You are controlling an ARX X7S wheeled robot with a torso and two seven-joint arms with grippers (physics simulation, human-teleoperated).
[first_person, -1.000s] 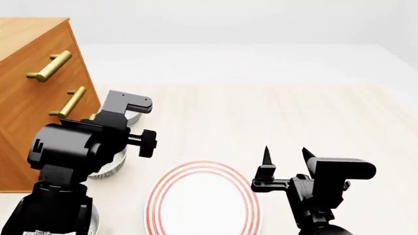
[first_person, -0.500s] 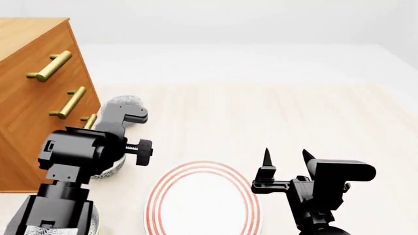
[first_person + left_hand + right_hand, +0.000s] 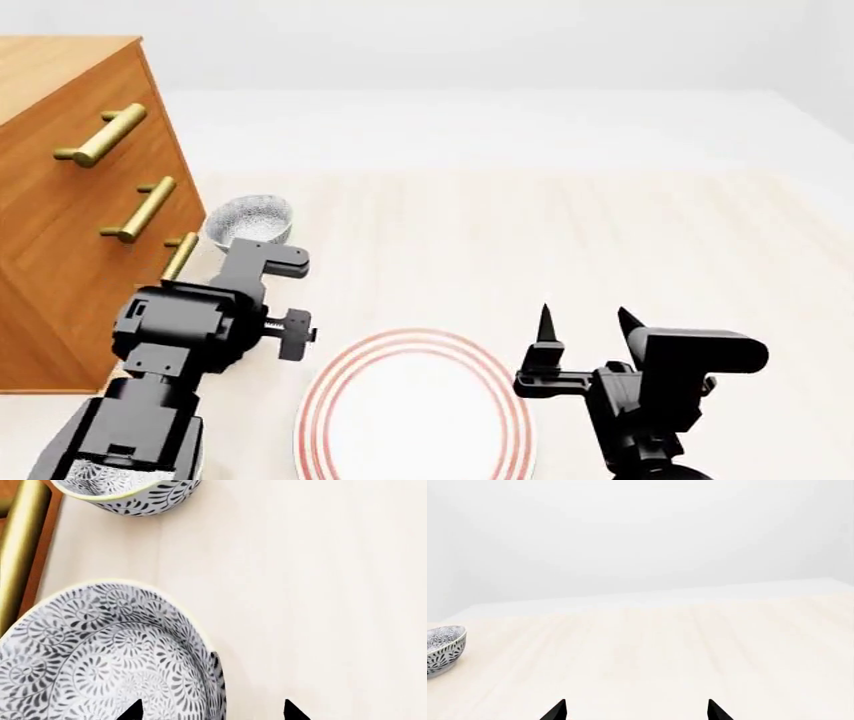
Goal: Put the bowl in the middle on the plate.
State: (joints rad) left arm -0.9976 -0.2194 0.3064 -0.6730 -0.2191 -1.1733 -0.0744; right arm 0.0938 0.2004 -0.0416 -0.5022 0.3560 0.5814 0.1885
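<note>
Bowl [image 3: 100, 655]: middle one of three alike, floral inside and out. It stands on the table [image 3: 561, 230] beside the cabinet [image 3: 67, 200], left of the plate [image 3: 416, 410] and apart from it. The head view hides it under the left arm.
Neighbours: far bowl [image 3: 250, 220] is further along the cabinet; near bowl [image 3: 120, 470] is cut off at the picture's edge.
Handling (judged): looks like glazed ware, so stiff, light, slick and liable to chip. The thin rim is the only hold, one finger inside the wall and one outside, on the side facing the plate.
Left gripper [image 3: 212, 711]: spread, holding nothing. One tip is over the bowl's inside, the other over bare table, so it straddles the rim.
Right gripper [image 3: 583, 320]: spread and idle, just right of the plate.
Change: the left arm has drawn back and down. The far bowl it covered a second ago now shows, and the middle bowl is now covered. Right arm and plate are unmoved.
</note>
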